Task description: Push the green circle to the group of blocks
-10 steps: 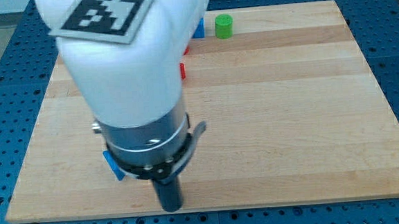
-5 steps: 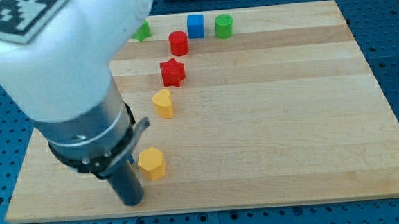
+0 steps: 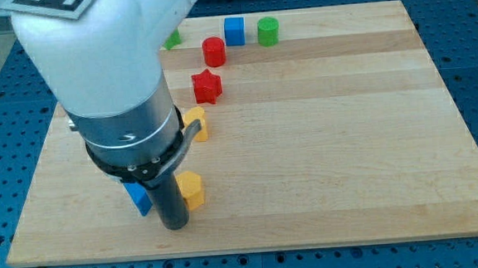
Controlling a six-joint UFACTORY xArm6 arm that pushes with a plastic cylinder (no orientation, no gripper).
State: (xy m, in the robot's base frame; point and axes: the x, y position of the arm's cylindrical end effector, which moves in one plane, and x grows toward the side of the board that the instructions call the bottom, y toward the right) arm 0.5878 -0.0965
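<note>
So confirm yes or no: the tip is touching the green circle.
No, my tip sits near the view's bottom beside a yellow block, far from the green circle at the top.

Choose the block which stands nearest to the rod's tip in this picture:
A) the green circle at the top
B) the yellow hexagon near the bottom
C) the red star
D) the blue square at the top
B: my tip sits right beside the yellow hexagon, at its lower left; the green circle, the red star and the blue square lie far up the board.
</note>
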